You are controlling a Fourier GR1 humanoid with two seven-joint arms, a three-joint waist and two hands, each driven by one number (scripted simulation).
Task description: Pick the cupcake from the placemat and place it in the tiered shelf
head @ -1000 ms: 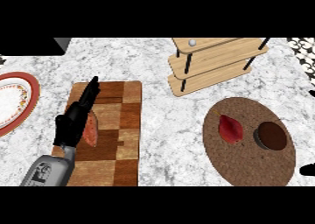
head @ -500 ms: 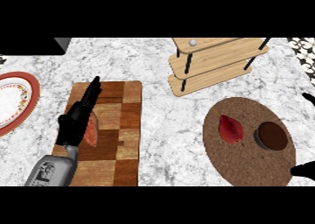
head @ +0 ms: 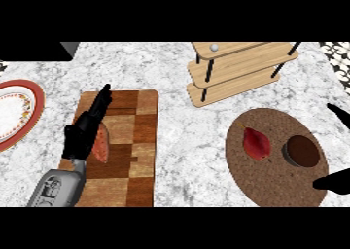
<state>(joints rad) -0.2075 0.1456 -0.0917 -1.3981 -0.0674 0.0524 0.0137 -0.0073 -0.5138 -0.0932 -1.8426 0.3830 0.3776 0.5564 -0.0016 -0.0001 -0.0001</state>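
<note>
Sitting on the round placemat [head: 274,187] beside a red thing [head: 256,143], the cupcake [head: 303,151] is untouched just left of the right hand's [head: 340,181] spread finger and thumb, shelf [head: 239,68] well apart, while the left hand [head: 86,129] rests straight-fingered on the board [head: 135,146].

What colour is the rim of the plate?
The round white plate has a red rim, seen in the head view.

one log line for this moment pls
cupcake: on placemat, not held | right robot hand: open beside cupcake | left robot hand: open over cutting board | tiered shelf: no cupcake
</note>
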